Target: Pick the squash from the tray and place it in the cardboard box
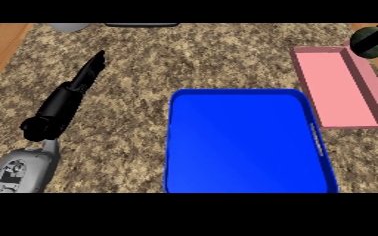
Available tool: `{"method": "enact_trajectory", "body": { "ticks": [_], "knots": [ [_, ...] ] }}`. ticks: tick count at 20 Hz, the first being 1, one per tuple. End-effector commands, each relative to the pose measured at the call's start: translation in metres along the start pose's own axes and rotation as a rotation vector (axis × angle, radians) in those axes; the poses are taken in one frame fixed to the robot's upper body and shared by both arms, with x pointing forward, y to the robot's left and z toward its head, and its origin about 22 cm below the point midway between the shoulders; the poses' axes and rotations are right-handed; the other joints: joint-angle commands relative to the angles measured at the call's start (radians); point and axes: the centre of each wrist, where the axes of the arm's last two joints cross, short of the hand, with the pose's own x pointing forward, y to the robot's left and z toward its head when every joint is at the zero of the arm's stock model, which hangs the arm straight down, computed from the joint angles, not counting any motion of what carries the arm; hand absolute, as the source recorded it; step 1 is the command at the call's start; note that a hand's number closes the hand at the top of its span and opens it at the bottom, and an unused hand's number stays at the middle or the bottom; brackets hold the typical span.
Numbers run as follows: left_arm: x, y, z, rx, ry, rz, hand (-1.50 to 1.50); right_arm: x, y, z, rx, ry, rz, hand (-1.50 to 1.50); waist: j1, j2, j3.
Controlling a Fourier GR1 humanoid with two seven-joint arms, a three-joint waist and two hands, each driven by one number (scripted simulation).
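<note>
The blue tray [247, 180] lies in the lower middle of the counter with nothing in it. To its right lies the pink, shallow, oblong box [336, 87], also holding nothing. A dark green round thing, seemingly the squash [366, 41], shows at the right edge by the box's far right corner, partly cut off by the view. My left hand [77, 87] is at the left, open, with its straight fingers pointing away from me, well apart from the tray. A black bit of my right hand shows at the right edge, against the squash.
The speckled stone counter top [184, 60] runs across the whole view, with a wooden strip [11, 40] at the far left. A grey object [70, 27] and a dark object [140, 24] sit at the back edge.
</note>
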Motion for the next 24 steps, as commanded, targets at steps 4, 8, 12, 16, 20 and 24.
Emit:
{"method": "enact_trajectory", "body": {
  "ticks": [4, 8, 12, 16, 20, 24],
  "knots": [
    [-0.012, -0.004, 0.013, -0.005, 0.004, 0.015, 0.00, -0.043, 0.006, -0.020, 0.204, -0.105, -0.008, -1.50, 0.000, -0.004, 0.000],
    [-0.010, -0.007, 0.014, 0.009, 0.013, 0.005, 0.00, -0.043, -0.006, -0.016, 0.079, -0.277, -0.162, -1.50, -0.003, -0.004, 0.000],
    [-0.010, -0.004, 0.008, -0.002, 0.000, 0.006, 0.00, -0.022, -0.044, -0.001, -0.140, -0.356, -0.630, -1.50, -0.011, -0.006, 0.004],
    [-0.012, -0.002, 0.013, 0.030, 0.014, 0.002, 0.00, -0.042, -0.042, -0.008, -0.221, -0.266, -0.999, -1.50, -0.024, -0.012, 0.004],
    [-0.009, -0.004, 0.010, 0.026, 0.017, 0.001, 0.00, -0.087, -0.017, -0.023, -0.289, -0.198, -1.138, -1.50, -0.021, -0.005, 0.002],
    [-0.007, 0.009, 0.003, 0.023, 0.007, 0.021, 0.00, -0.122, 0.000, -0.025, -0.346, -0.215, -1.185, -1.50, -0.019, -0.005, 0.000]
  ]
}}
